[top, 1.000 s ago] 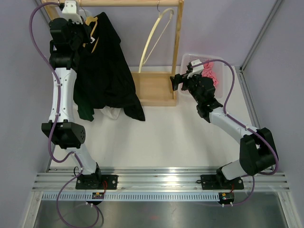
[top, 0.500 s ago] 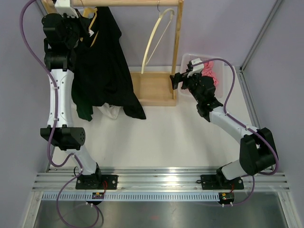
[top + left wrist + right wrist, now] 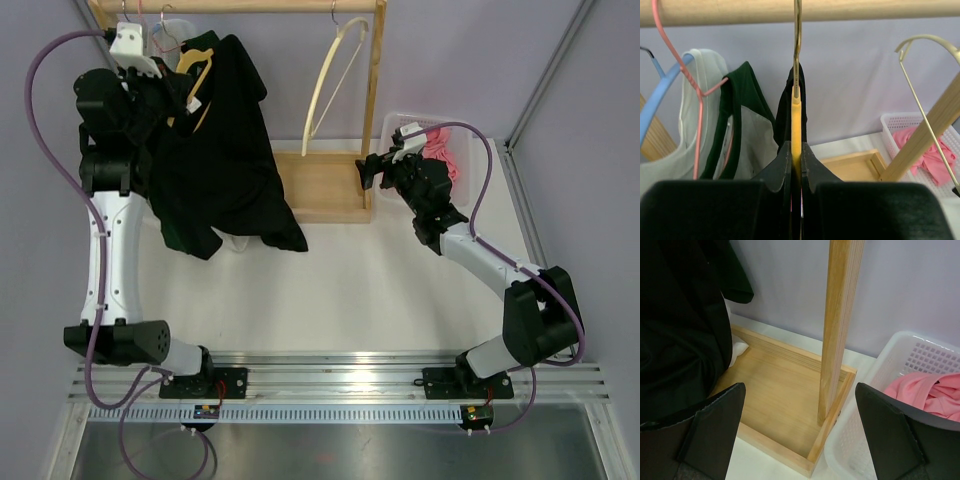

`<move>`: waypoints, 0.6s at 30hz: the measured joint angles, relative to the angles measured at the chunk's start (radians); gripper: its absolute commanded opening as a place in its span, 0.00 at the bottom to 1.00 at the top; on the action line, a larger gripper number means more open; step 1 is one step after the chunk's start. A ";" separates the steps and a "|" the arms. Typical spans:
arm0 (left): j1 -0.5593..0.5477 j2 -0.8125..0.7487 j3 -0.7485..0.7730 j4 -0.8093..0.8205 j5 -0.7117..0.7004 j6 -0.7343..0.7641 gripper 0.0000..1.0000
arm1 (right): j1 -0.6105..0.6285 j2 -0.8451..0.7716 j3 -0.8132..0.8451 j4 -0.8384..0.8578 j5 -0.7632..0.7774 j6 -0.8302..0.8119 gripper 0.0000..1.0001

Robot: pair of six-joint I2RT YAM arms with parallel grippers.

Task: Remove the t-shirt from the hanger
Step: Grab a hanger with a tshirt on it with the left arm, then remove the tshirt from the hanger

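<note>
A black t-shirt (image 3: 225, 150) is on a yellow hanger (image 3: 195, 75), lifted off the wooden rail (image 3: 270, 6) at the back left. In the left wrist view my left gripper (image 3: 795, 160) is shut on the yellow hanger (image 3: 796, 120), just under its metal hook, with black cloth (image 3: 785, 115) draped on both sides. In the top view the left gripper (image 3: 165, 85) is high up beside the shirt's collar. My right gripper (image 3: 368, 170) is open and empty, near the rack's right post (image 3: 840, 320) above the wooden base tray (image 3: 775, 390).
A bare cream hanger (image 3: 330, 80) hangs on the rail to the right. A pink hanger (image 3: 685, 75) and a blue hanger (image 3: 660, 100) carry white and green garments at the left. A white basket (image 3: 400, 135) with pink cloth (image 3: 930, 390) stands right of the rack.
My left arm has swung outward to the left and the gripper has risen a little, tilting the hanger and shifting the black shirt. The right arm has barely moved.
</note>
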 measured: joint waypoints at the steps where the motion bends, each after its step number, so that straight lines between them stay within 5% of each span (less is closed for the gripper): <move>1: 0.000 -0.024 -0.029 0.006 0.004 0.000 0.00 | 0.000 0.000 0.000 -0.002 -0.001 0.000 0.99; 18: 0.000 -0.509 -0.679 0.085 0.094 0.063 0.00 | 0.000 -0.017 0.003 -0.063 -0.023 0.107 1.00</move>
